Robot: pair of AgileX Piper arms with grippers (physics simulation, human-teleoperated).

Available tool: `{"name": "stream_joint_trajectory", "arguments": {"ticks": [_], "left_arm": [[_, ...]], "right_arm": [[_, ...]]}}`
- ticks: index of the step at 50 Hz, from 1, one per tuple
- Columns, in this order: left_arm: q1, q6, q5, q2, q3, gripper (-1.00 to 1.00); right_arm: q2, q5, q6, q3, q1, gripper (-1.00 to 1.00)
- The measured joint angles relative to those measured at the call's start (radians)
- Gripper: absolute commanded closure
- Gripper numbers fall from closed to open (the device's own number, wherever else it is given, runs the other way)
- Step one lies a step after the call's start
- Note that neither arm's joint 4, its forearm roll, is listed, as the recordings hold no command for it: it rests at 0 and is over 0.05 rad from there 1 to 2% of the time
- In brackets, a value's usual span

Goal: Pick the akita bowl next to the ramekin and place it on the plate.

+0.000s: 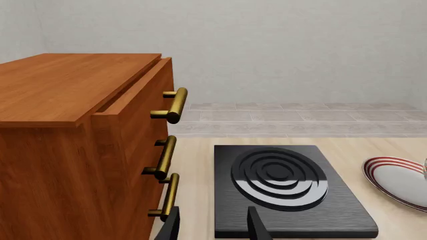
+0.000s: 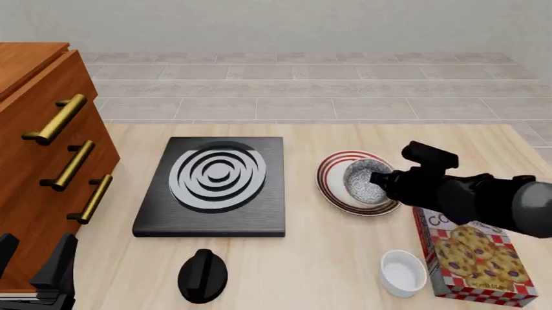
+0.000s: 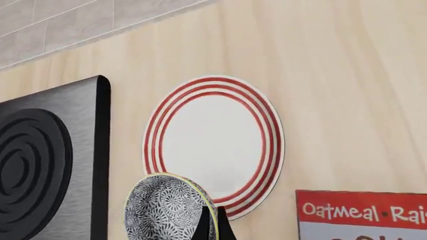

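The akita bowl, grey-and-white speckled, is over the plate, which is white with red rings. My right gripper is shut on the bowl's rim. In the right wrist view the bowl is pinched between the fingertips, and it overlaps the near edge of the plate. I cannot tell whether the bowl touches the plate. The plain white ramekin stands alone near the front right of the table. My left gripper is open and holds nothing at the front left, beside the cabinet; its fingers show spread apart.
A black square stove with white rings lies left of the plate, and a black knob lies in front of it. A wooden cabinet with brass handles stands at the left. A cookie box lies right of the ramekin.
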Motion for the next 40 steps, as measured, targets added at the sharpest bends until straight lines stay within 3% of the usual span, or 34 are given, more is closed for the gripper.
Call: {"name": "stream_joint_trajectory", "arguments": {"ticks": [40], "left_arm": [[0.0,0.0,0.0,0.0,0.0,-1.0]], "right_arm": [[0.148,-0.032,-0.041,-0.104,-0.019,1.0]]}}
